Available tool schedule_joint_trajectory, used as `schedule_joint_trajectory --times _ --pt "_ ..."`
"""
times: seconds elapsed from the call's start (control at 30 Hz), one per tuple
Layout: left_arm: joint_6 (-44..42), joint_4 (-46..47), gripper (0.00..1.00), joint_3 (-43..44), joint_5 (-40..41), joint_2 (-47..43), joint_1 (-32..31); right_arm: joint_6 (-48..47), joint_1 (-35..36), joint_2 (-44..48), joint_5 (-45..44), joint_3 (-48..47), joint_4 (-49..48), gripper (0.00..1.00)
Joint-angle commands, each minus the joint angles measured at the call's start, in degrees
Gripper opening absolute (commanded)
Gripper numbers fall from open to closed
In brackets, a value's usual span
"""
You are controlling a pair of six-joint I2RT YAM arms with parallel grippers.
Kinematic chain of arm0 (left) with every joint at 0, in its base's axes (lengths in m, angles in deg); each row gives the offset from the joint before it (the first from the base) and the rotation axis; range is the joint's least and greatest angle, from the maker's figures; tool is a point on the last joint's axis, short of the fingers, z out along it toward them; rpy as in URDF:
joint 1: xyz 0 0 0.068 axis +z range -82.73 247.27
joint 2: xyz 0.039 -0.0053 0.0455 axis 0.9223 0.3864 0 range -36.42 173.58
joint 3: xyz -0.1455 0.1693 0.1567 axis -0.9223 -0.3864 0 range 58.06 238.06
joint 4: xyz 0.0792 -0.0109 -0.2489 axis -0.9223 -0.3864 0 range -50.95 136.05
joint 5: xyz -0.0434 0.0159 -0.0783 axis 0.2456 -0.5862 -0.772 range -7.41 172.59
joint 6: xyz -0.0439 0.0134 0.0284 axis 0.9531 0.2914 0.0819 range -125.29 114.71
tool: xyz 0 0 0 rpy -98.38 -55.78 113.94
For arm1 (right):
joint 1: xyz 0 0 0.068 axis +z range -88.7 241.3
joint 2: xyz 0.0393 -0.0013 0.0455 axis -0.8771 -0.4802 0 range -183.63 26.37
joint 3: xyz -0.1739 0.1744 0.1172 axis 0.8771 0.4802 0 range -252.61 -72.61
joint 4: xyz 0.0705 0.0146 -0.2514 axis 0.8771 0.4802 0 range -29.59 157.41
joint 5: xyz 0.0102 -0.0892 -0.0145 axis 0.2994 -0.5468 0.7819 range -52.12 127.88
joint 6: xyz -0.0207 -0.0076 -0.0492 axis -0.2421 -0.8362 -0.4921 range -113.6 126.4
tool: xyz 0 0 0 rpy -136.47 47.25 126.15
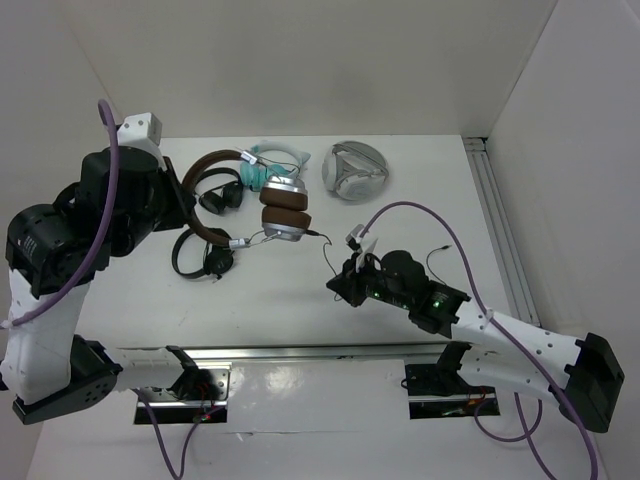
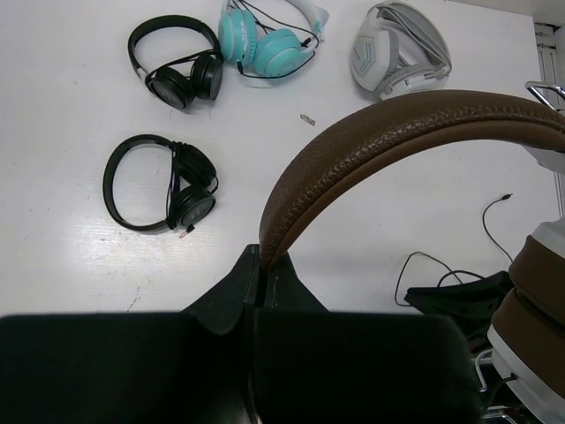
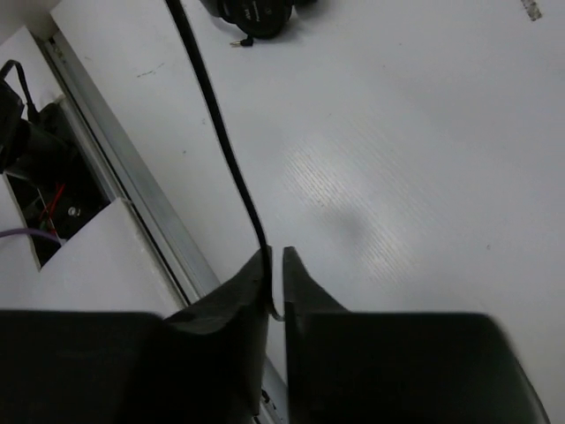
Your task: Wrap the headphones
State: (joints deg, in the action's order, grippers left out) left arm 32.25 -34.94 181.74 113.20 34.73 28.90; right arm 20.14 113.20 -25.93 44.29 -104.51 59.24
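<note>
Over the table [image 1: 420,200], the left gripper [image 2: 265,263] clamps the headband [image 2: 397,132] of the headphones [image 1: 285,208]; the right gripper [image 3: 274,265] pinches their cable [image 3: 221,141].

The headphones [image 2: 415,124] run off the left wrist view's right edge

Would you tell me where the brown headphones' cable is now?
In the top external view, the cable runs between the right gripper's fingers, right of the headphones held by the left gripper.
</note>
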Motion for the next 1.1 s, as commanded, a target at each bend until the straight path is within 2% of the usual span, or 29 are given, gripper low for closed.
schedule_joint_trajectory --times 0.0,0.07,0.17,0.23,0.27,0.3,0.4,0.53,0.73,0.83,0.9,0.93,0.97,1.07 --pt "0.87 3.65 0.0 2.18 -0.38 -0.49 0.31 0.41 0.66 0.96 -2.81 0.0 -5.51 0.1" --pt "0.87 3.65 0.0 1.49 0.15 -1.01 0.31 0.41 0.66 1.83 -3.86 0.61 -4.99 0.0" --pt "-0.36 5.83 0.0 -4.21 0.68 -2.5 0.31 1.2 1.36 5.35 -7.63 0.61 -1.66 0.0" --pt "-2.81 12.3 0.0 -10.7 -0.37 -4.61 0.31 2.51 2.41 8.94 -15.7 -1.84 4.99 0.0" --pt "-5.87 14.7 0.0 -17.79 -1.42 -5.49 0.31 2.52 4.07 10.09 -18.95 -4.63 7.73 0.0" --pt "-7.12 16.64 0.0 -21.08 -2.3 -6.2 0.31 2.52 4.87 11.06 -24.46 -6.23 10.28 0.0" --pt "-7.92 18.59 0.0 -27.6 -2.84 -4.37 0.31 3.23 7.86 12.57 -32.58 -13.15 18.2 0.0" --pt "-7.3 18.59 0.0 -31.39 4.25 1.43 -0.3 3.49 8.39 7.32 -32.87 -26.26 32.5 0.0" --pt "-7.21 21.39 0.0 -35.96 8.24 3.29 -2.84 -0.19 11.03 1.5 -36.65 -38.65 43.61 0.0" --pt "-12.3 25.34 0.0 -38.86 3.51 2.59 -5.21 -2.74 11.03 -0.27 -37.26 -42.0 46.61 0.0" --pt "-17.38 29.74 0.0 -41.05 -3.6 1.71 -6.45 -4.77 11.03 -0.79 -36.48 -42.62 47.4 0.0" --pt "-18.8 30.71 0.0 -41.67 -6.59 1.18 -6.98 -5.38 11.03 -0.79 -34.39 -42.63 47.4 0.0" --pt "-20.3 31.67 0.0 -42.2 -13.75 0.4 -7.59 -6.0 11.03 -0.79 -32.45 -42.63 47.4 0.0" --pt "-23.56 33.71 0.0 -42.99 -22.6 -0.32 -9.61 -9.07 11.03 -0.18 -25.42 -41.22 45.38 0.0"
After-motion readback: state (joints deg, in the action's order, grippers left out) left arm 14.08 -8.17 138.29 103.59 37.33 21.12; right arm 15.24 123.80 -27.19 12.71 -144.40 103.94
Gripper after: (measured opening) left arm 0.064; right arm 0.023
